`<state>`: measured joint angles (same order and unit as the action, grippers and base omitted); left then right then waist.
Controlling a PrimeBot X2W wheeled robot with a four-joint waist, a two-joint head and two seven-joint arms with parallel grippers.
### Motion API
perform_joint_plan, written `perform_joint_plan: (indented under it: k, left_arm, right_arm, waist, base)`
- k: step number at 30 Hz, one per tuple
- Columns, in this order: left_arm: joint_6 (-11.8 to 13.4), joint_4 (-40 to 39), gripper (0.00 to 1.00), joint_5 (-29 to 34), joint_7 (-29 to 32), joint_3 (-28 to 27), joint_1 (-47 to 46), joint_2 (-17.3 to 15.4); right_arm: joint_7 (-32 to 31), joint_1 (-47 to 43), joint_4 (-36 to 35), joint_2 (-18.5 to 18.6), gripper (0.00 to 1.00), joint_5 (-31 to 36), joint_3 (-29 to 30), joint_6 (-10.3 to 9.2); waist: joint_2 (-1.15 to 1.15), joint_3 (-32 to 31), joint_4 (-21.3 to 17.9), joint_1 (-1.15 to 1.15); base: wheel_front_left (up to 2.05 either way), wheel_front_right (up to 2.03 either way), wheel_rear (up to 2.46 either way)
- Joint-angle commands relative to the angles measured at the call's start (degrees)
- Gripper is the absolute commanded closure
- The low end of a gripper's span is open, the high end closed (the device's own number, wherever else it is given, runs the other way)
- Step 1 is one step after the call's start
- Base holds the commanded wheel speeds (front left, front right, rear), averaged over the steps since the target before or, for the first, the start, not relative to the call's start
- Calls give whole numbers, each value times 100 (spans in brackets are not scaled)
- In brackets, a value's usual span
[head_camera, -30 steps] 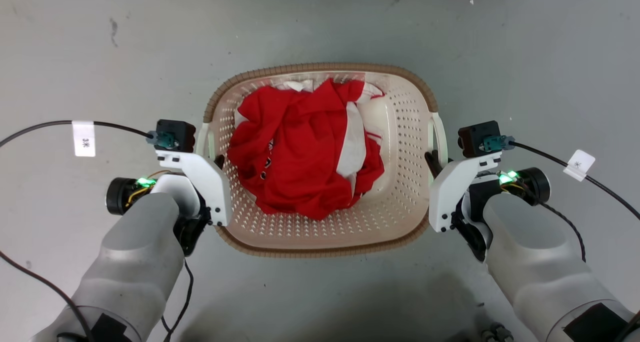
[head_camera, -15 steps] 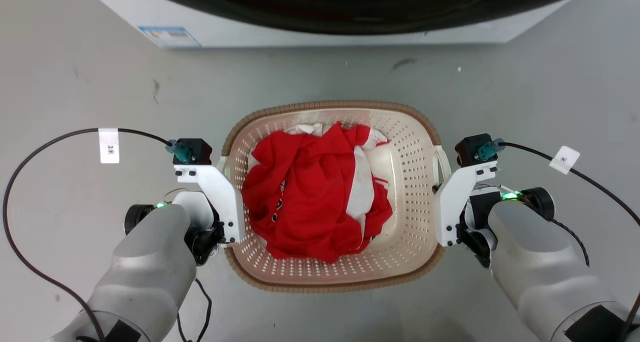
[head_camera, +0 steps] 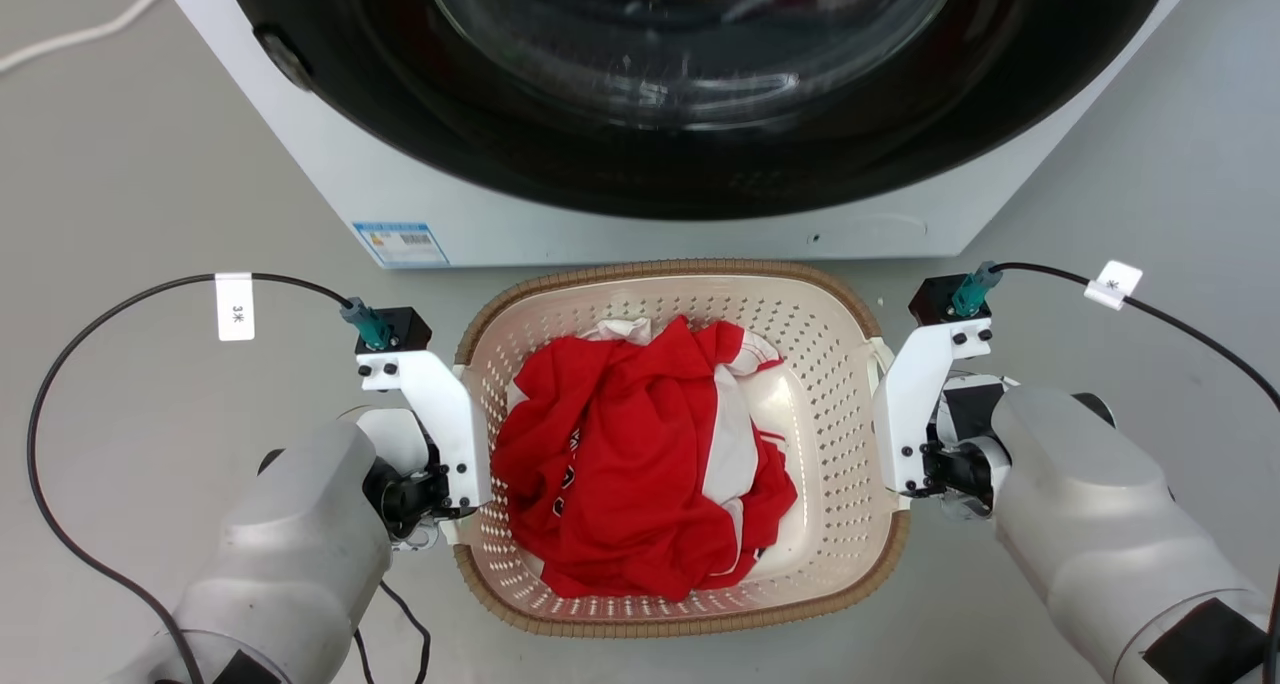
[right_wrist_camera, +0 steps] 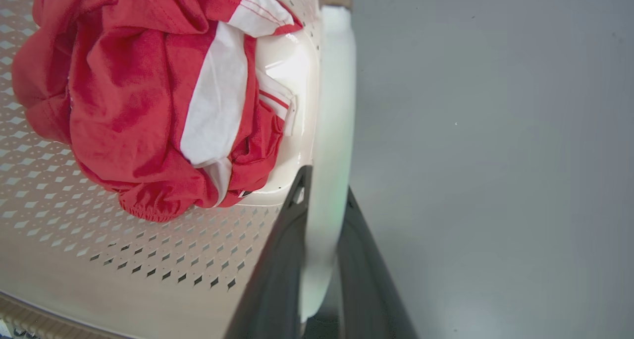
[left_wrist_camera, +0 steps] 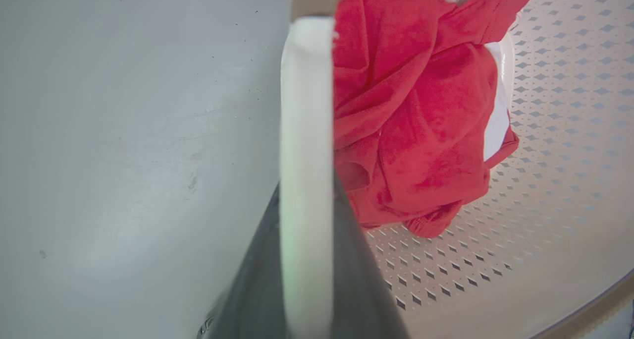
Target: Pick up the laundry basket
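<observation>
Cream laundry basket, left claw and right claw tight on its white handles.

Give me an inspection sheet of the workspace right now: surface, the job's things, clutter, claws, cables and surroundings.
Surface: grey floor, a few dark scuffs.
Job's things: laundry basket, upright, between the two arms and just in front of the washing machine.
Clutter: red and white garment bunched inside the basket.
Grippers: left claw shut on the basket's left handle; right claw shut on the right handle.
Cables: black tagged cable loops from the left wrist; second black cable runs from the right wrist; both apart from the basket. White cord lies on the floor, far left.
Surroundings: washing machine, white, dark round door, sticker low on its front.
</observation>
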<state>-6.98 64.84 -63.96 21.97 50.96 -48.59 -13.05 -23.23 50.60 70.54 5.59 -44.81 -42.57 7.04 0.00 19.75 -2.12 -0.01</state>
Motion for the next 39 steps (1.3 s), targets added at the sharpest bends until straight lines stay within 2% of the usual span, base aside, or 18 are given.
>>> perform_joint_plan:
  k: [1, 11, 24, 39]
  left_arm:
    - [-91, -144, 100, -75, 70, 27, -49, 164]
    - [-90, -71, 100, -432, 718, 175, -97, 60]
    - [-84, 155, 100, -714, 1326, 294, 84, 63]
    - [-79, 167, 100, -806, 1260, 466, 519, 105]
  right_arm:
    - [-96, 102, -116, -149, 100, -89, -35, 82]
    - [-1163, 96, 29, -102, 100, -568, -3, 81]
    - [-1992, -139, 228, -133, 100, -830, 25, 78]
    - [-2163, -439, 300, -209, 100, -851, 53, 79]
  waist:
    - [0, -268, -1, 1]
    - [0, -967, 21, 1]
    - [0, -1595, 68, 1]
    - [0, -2000, 33, 1]
  base:
    - [0, 0, 0]
    - [0, 0, 0]
    - [0, 0, 0]
    - [0, 0, 0]
